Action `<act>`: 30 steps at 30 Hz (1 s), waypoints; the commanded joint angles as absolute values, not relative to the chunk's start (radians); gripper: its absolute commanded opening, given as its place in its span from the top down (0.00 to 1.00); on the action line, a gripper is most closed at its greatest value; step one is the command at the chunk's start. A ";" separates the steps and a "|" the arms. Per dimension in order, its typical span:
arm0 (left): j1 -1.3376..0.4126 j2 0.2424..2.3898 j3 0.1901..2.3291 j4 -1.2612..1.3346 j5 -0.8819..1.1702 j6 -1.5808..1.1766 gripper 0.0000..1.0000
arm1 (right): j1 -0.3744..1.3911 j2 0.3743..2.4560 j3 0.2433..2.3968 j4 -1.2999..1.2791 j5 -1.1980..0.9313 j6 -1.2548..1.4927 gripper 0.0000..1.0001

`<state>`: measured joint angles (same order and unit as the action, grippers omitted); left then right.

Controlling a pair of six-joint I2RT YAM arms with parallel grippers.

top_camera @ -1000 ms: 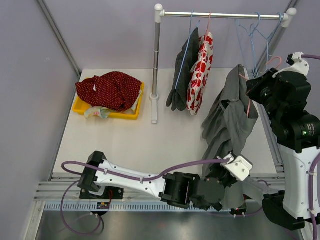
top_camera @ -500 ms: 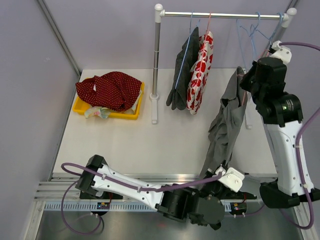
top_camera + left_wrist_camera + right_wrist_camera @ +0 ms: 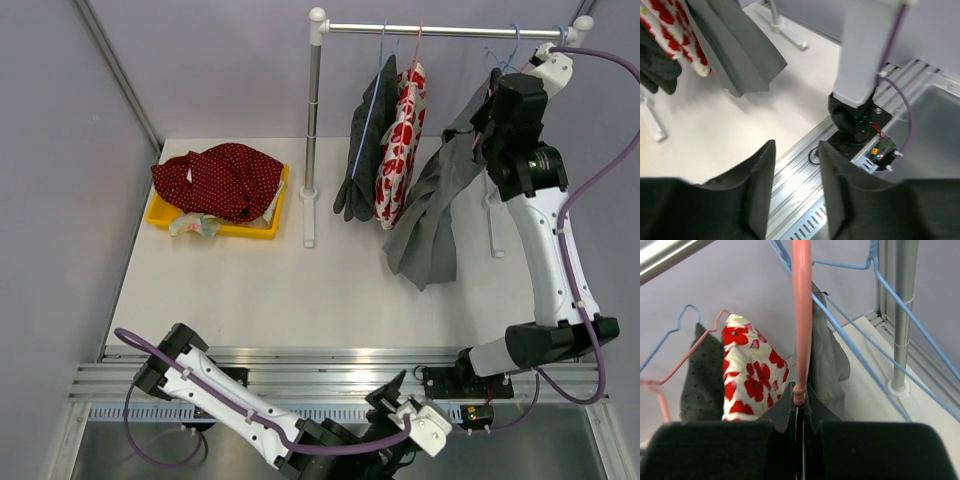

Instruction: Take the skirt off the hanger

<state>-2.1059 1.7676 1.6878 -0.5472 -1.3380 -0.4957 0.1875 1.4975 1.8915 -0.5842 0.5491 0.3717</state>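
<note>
The grey skirt [image 3: 432, 215] hangs from a pink hanger [image 3: 801, 315] high at the right end of the clothes rail [image 3: 440, 31]. My right gripper [image 3: 799, 390] is shut on the hanger's neck, and the skirt [image 3: 829, 360] drapes just behind it. My left gripper [image 3: 796, 147] is open with nothing between its fingers. It hovers high over the metal frame at the table's front edge, well clear of the skirt [image 3: 740, 50].
Blue hangers [image 3: 875, 365] hang beside the pink one. On the rail's left part hang a floral garment [image 3: 400, 150] and a dark one [image 3: 362, 150]. A yellow tray [image 3: 160, 215] of clothes sits back left. The right arm's base [image 3: 857, 115] stands ahead of my left gripper.
My left gripper let go of the skirt's lower edge, opened and sank a little over the table's front edge. The right arm moved the hanger toward the rail, and the skirt swung up and leftward.
</note>
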 commanded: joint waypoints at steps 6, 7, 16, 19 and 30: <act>-2.011 1.401 1.374 -0.097 -1.352 -0.076 0.08 | 0.184 1.126 1.671 -0.468 0.223 0.455 1.00; -1.991 1.366 1.344 0.105 -1.277 -0.010 0.05 | 0.186 1.109 1.657 -0.477 0.191 0.466 1.00; -1.658 1.333 1.527 0.022 -0.711 0.038 0.03 | 0.186 0.931 1.455 -0.459 -0.021 0.517 1.00; -1.560 1.385 1.583 0.002 -0.606 0.005 0.03 | 0.186 0.868 1.401 -0.420 -0.107 0.511 1.00; -1.338 1.525 1.612 0.054 -0.449 -0.138 0.10 | 0.186 0.738 1.416 -0.448 -0.349 0.545 1.00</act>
<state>-1.3544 1.4960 1.5703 -0.0044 -0.5171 -0.0925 0.1867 0.7731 1.3605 -0.5430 -0.2249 0.5060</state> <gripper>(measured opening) 0.906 0.047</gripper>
